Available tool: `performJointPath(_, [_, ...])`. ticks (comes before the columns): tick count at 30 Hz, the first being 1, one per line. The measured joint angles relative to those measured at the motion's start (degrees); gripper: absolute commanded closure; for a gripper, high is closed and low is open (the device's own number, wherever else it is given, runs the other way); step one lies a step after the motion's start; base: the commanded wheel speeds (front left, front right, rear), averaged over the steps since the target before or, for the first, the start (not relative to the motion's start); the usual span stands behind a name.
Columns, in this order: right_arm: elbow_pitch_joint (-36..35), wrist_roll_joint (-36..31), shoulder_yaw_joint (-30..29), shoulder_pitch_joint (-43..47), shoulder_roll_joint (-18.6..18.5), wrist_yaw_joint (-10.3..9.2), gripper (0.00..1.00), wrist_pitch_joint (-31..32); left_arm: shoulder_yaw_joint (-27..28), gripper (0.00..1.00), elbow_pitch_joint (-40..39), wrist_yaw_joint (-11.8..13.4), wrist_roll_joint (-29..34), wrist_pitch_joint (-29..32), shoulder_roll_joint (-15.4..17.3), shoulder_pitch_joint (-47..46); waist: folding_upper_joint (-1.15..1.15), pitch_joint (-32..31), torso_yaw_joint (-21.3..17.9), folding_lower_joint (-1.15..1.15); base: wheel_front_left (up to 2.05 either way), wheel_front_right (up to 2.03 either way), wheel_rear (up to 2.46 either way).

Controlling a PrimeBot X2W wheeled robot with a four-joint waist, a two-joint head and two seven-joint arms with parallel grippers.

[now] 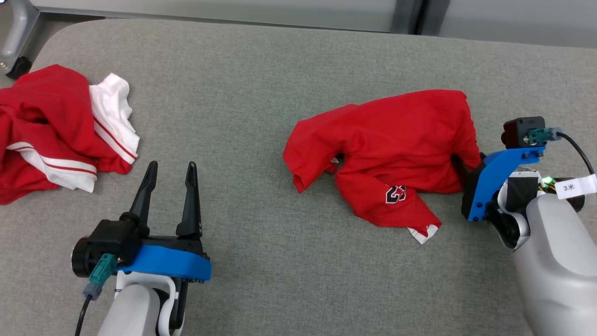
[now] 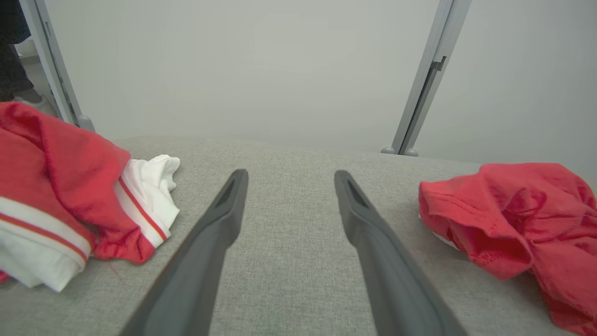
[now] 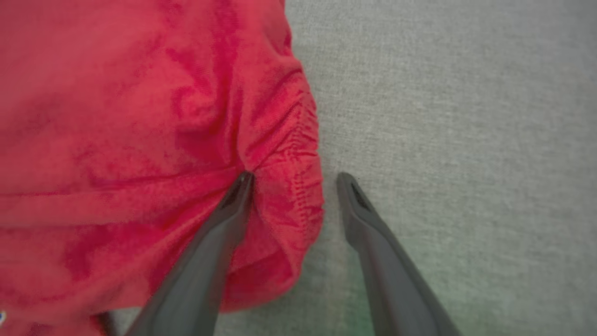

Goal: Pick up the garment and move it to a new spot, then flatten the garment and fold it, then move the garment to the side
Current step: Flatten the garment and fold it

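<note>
So the red garment (image 1: 392,149) is left crumpled on the grey padded surface (image 1: 261,70), right of centre, its number print turned toward the near side. The right gripper (image 3: 294,179) is set at its right edge, jaws spread wide. One finger is dug into a fold and the bunched hem is framed by both, but nothing is clamped. The left gripper (image 1: 170,168) is held wide open at near left, with nothing gripped. A red-and-white garment (image 1: 60,126) is heaped at far left.
</note>
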Motion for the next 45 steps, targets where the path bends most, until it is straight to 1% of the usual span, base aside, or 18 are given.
performJointPath(3, [-0.04,1.52,1.35,-0.51,0.41,0.00,1.00,-0.83,0.38,0.00,0.54,0.00,0.19,0.00,-0.43,-0.01,0.00,-0.70,0.19,0.00,0.00,0.00,0.00])
performJointPath(6, [-3.59,3.85,3.92,-0.67,0.63,0.00,1.00,-2.43,0.92,0.00,0.99,-0.05,0.40,0.00,-0.64,0.12,0.00,-2.28,0.09,0.00,0.00,0.00,0.00])
performJointPath(9, [-10.20,6.04,7.84,-0.87,0.12,0.00,1.00,-1.07,1.46,0.00,1.19,-0.09,0.48,0.00,-0.85,1.20,0.00,-4.32,-0.22,-0.01,0.00,0.00,0.00])
performJointPath(13, [-22.60,8.47,13.26,-1.76,-0.91,0.00,1.00,3.24,2.56,0.00,1.08,-0.02,0.52,-0.01,-1.12,2.81,0.00,-6.72,-1.16,-0.01,0.00,0.00,0.00])
performJointPath(16, [-30.42,10.40,15.84,-3.09,-0.69,0.00,1.00,6.09,2.81,0.00,0.79,-0.02,0.86,0.00,-1.37,3.55,0.00,-8.07,-1.75,-0.02,0.00,0.00,0.00])
performJointPath(18, [-33.85,11.21,18.12,-4.24,-0.02,0.00,1.00,7.69,2.83,0.00,0.58,-0.04,1.08,-0.01,-1.51,3.78,0.00,-8.50,-1.95,-0.02,0.00,0.00,0.00])
performJointPath(20, [-35.68,11.36,20.22,-5.91,0.93,0.00,1.00,8.79,2.79,0.00,0.38,-0.29,1.41,0.00,-1.64,3.80,0.00,-8.45,-1.86,-0.02,0.00,0.00,0.00])
performJointPath(23, [-36.21,11.02,21.73,-9.17,2.52,0.00,1.00,8.69,2.74,0.00,0.13,-0.52,1.52,0.00,-2.02,3.80,0.00,-8.17,-1.55,-0.02,0.00,0.00,0.00])
performJointPath(28, [-35.76,11.20,21.24,-12.34,4.94,0.00,1.00,7.34,2.96,0.00,0.04,-0.97,1.93,0.00,-2.31,3.79,0.00,-7.80,-1.21,-0.02,0.00,0.00,0.00])
performJointPath(32, [-36.97,10.47,19.80,-12.18,5.33,0.00,1.00,6.64,3.48,0.00,-0.31,-0.99,2.12,0.00,-2.38,3.88,0.00,-7.76,-1.83,-0.02,0.00,0.00,0.00])
performJointPath(34, [-37.62,9.01,17.97,-10.59,4.83,0.01,1.00,5.65,3.64,0.00,-0.46,-1.00,2.44,0.00,-2.44,3.90,0.00,-7.69,-2.24,-0.02,0.00,0.00,0.00])
performJointPath(36, [-37.42,6.80,15.49,-6.87,2.75,0.02,1.00,4.46,3.68,0.00,-0.60,-1.11,2.44,0.00,-2.57,3.89,0.00,-7.44,-2.65,-0.02,0.00,0.00,0.00])
performJointPath(38, [-35.74,5.49,12.03,-2.49,0.56,0.00,1.00,3.41,3.71,0.00,-0.76,-1.35,2.45,0.00,-2.67,3.78,0.00,-6.91,-3.06,-0.02,0.00,0.00,0.00])
performJointPath(41, [-30.78,5.21,8.05,2.98,-1.56,-0.01,1.00,0.98,3.56,0.00,-0.71,-1.53,2.52,0.00,-2.79,3.16,0.00,-5.77,-3.46,-0.01,0.00,0.00,0.00])
performJointPath(45, [-22.24,3.88,1.20,7.13,-2.27,-0.02,1.00,-2.55,3.16,0.00,-0.38,-2.02,2.74,0.00,-2.87,1.81,0.00,-4.36,-3.30,-0.01,0.00,0.00,0.00])
